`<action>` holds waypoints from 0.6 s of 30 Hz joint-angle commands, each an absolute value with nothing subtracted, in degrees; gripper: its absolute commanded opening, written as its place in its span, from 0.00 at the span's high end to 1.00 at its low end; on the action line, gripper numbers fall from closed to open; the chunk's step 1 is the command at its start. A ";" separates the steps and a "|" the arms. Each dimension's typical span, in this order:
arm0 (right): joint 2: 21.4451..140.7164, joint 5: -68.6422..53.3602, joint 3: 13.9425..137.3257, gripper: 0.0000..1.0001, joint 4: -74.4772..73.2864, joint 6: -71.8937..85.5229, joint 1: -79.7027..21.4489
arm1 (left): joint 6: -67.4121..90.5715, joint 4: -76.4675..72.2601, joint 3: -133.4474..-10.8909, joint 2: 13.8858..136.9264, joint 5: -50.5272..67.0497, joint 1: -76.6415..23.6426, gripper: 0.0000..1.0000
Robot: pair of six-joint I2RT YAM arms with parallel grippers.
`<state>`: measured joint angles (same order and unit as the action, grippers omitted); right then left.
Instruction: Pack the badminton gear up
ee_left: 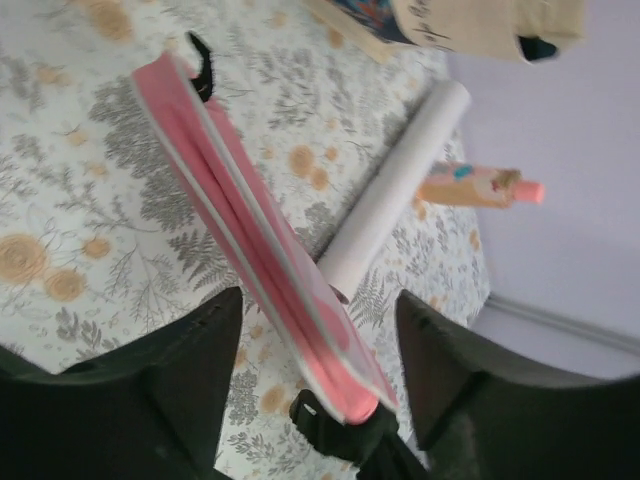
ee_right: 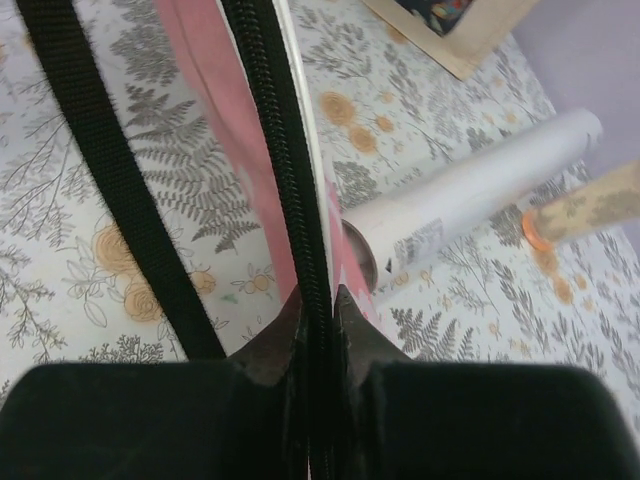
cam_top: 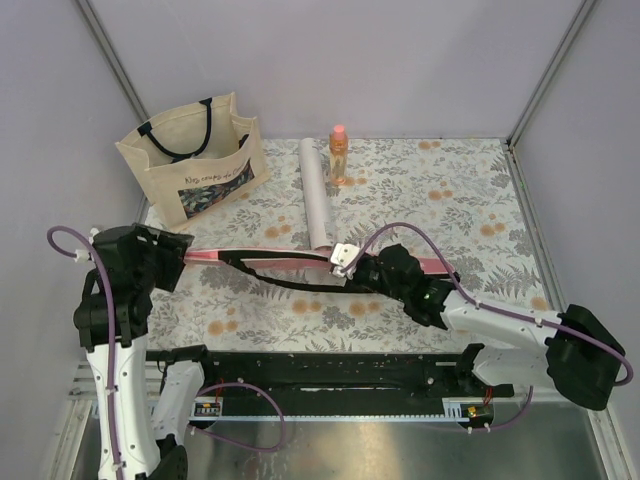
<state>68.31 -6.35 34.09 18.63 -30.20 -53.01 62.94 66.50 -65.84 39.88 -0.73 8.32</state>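
Across the middle of the floral-print tabletop (cam_top: 450,190), the flat pink racket-shaped cover with black zipper edging (cam_top: 285,263) is stretched out, just beside the long white tube's (cam_top: 318,195) end. Its zipper edge is pinched tight by the right fingers (ee_right: 280,340); the left fingers (ee_left: 190,370) are spread wide around the other end.

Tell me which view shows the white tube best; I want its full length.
Top external: the white tube shows end to end. Both wrist views catch it with its near end partly behind the pink cover.

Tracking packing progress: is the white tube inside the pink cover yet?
No, the white tube lies in the open on the table, beside the pink cover.
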 commanded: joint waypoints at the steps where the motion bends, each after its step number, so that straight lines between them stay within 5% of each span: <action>1: 61.62 5.25 39.19 1.00 26.29 -21.11 -53.61 | 57.75 53.18 -67.41 38.23 7.73 8.26 0.25; 5: 57.75 15.45 45.08 1.00 18.56 -15.56 -52.91 | 54.32 48.96 -68.38 39.11 12.12 8.09 0.02; 18: 53.78 17.93 65.55 1.00 -8.32 11.22 -34.12 | 45.89 37.63 -56.97 38.67 24.06 7.56 0.01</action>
